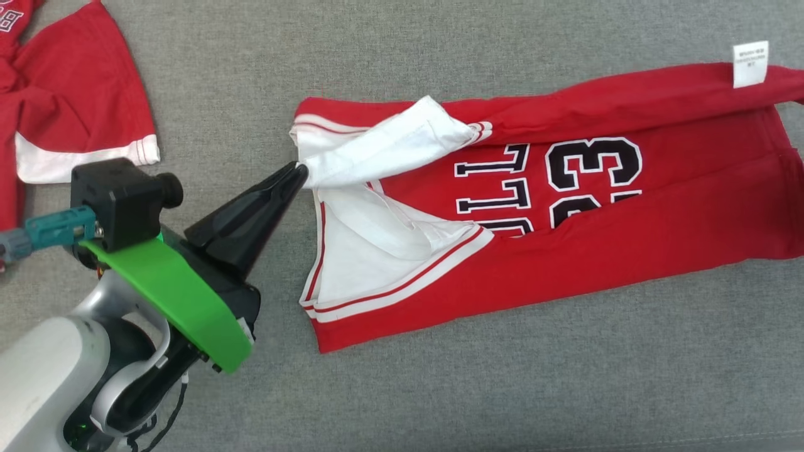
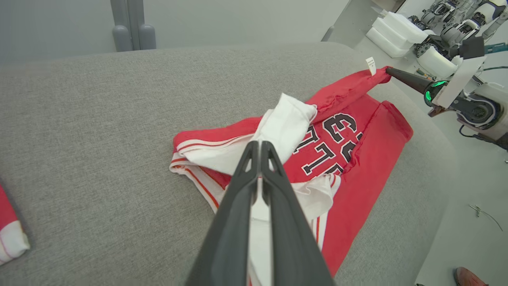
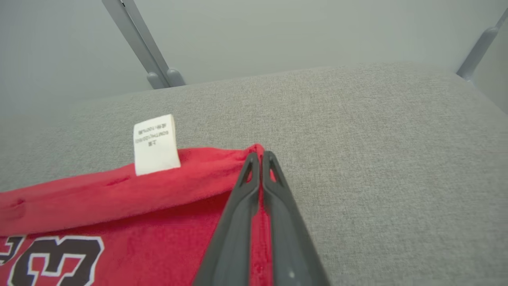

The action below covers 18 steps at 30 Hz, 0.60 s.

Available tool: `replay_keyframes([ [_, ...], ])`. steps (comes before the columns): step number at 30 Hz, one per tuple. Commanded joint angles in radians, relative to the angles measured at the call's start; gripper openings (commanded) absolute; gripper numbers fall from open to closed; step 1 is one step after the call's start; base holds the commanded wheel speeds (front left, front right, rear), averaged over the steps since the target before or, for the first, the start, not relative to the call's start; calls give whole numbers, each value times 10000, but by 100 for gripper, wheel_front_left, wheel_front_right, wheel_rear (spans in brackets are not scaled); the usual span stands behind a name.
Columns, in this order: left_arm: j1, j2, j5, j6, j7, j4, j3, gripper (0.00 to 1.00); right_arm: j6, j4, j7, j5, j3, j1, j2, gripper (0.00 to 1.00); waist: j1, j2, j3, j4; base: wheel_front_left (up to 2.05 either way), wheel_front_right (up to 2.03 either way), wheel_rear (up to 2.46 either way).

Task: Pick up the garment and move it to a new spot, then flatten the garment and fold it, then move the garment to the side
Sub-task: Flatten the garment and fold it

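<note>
You've got the left gripper (image 1: 300, 171) clamped shut on a white fold of the red cloth jersey w/ white trim and black "23" print (image 1: 597, 251), at its armhole end. In head view the jersey spreads from the tips toward 3 o'clock, lying on the grey woven fabric surface (image 1: 440, 389), centre to right edge. Left arm comes in from 8 o'clock, fingers aimed approx 2 o'clock, pale forearm in the bottom-left corner. Right gripper (image 3: 260, 154) has its fingers pressed together on the red corner at the opp end, just at 3 o'clock of the small white care label (image 3: 155, 145) in right wrist view. Jersey's top edge is bunched into a ridge btwn the two pinch pts. Second red garment w/ white hem (image 1: 75, 107) sits at 10 o'clock, well apart.
</note>
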Motion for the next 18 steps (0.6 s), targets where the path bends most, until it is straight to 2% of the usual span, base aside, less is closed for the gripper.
replay_keyframes([
  [1, 263, 125, -18, 70, -105, -85, 33, 0, -15, 148, -159, 96, -31, 201, -116, 0, 0, 0, -87, 14, 0, 0, 0],
  [6, 688, 215, -71, 143, -221, -291, -64, 0, -15, 606, -469, 322, 45, 408, -203, 0, 0, 0, -169, 106, 0, 0, 0],
  [14, 1080, -149, 173, 48, -409, 167, -537, 0, -15, 1267, -835, 248, 429, 385, -256, 0, 0, 0, -106, 231, 0, 0, 0],
  [18, 1181, -314, 294, -25, -559, 562, -710, 0, -15, 1452, -911, 345, 607, 388, -290, 20, 0, 0, -121, 260, 0, 0, 0],
])
